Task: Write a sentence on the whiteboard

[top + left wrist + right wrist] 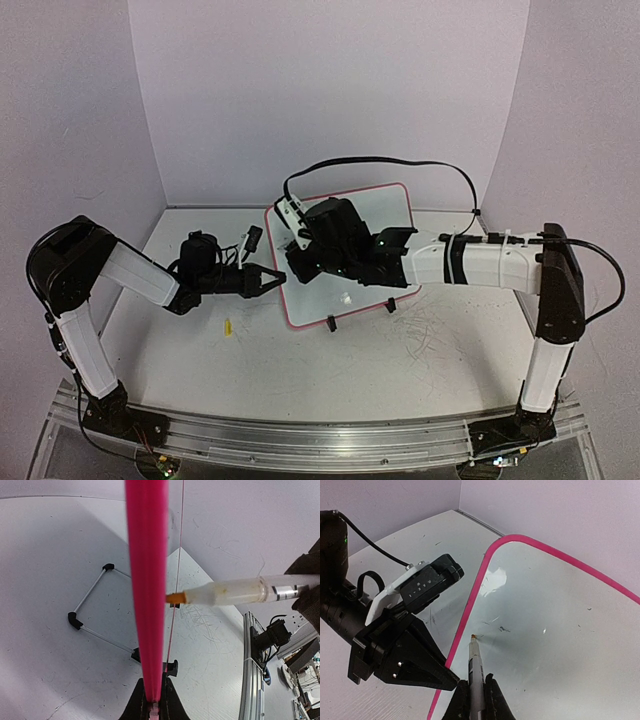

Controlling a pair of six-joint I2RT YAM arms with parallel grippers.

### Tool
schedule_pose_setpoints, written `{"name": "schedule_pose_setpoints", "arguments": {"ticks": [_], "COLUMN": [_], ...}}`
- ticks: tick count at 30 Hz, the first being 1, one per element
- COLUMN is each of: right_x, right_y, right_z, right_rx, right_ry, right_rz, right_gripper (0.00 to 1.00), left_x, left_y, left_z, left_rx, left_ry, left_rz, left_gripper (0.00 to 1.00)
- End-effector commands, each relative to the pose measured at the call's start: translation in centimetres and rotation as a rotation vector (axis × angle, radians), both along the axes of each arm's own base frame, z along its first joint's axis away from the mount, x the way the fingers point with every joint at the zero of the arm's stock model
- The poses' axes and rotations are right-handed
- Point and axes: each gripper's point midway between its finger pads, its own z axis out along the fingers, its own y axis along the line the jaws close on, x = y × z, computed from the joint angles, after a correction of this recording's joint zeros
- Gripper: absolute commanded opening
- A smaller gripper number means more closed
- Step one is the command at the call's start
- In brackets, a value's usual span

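The whiteboard point(385, 208) stands tilted on its stand of pale rods with black joints at the table's middle; its pink rim point(147, 580) runs edge-on through the left wrist view. My left gripper point(152, 700) is shut on the board's left rim point(465, 630). My right gripper point(476, 700) is shut on a pale marker point(477, 667). The marker's orange tip point(473, 637) rests on the white surface just inside that left rim. In the top view the right wrist point(335, 240) covers the board's left half. The sentence is not visible; only small dark flecks point(502, 628) show near the tip.
A small yellow piece point(228, 326) lies on the table left of the board. Grey scratch marks point(432, 330) cover the tabletop in front of it. Lilac walls close in the back and sides. A metal rail point(300, 440) runs along the near edge.
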Motion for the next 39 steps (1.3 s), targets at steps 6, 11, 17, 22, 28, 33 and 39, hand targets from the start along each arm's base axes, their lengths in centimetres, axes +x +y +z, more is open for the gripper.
{"name": "schedule_pose_setpoints", "arguments": {"ticks": [6, 11, 17, 22, 28, 33, 39], "right_x": [0.0, -0.1, -0.1, -0.8, -1.0, -0.3, 0.3], "right_y": [-1.6, -2.1, -2.1, -1.7, -1.8, -1.7, -1.5], "right_z": [1.0, 0.7, 0.5, 2.8, 4.0, 3.3, 3.4], "right_rx": [0.015, 0.007, 0.003, 0.061, 0.104, 0.097, 0.097], "right_ry": [-0.009, -0.008, -0.006, -0.010, -0.026, -0.031, -0.038], "right_rz": [-0.052, -0.062, -0.062, -0.015, -0.005, -0.026, -0.041], "right_gripper": [0.00, 0.00, 0.00, 0.00, 0.00, 0.00, 0.00], "left_x": [0.3, 0.3, 0.3, 0.3, 0.3, 0.2, 0.1], "left_y": [-0.5, -0.6, -0.7, -0.7, -0.9, -0.9, -0.8], "left_z": [0.5, 0.4, 0.3, 0.2, 0.1, 0.2, 0.0], "left_rx": [0.032, 0.034, 0.037, 0.041, 0.043, 0.045, 0.049], "left_ry": [-0.027, -0.026, -0.024, -0.022, -0.021, -0.024, -0.019], "left_rz": [0.008, 0.008, 0.005, 0.005, 0.001, 0.000, 0.000], "left_gripper": [0.00, 0.00, 0.00, 0.00, 0.00, 0.00, 0.00]}}
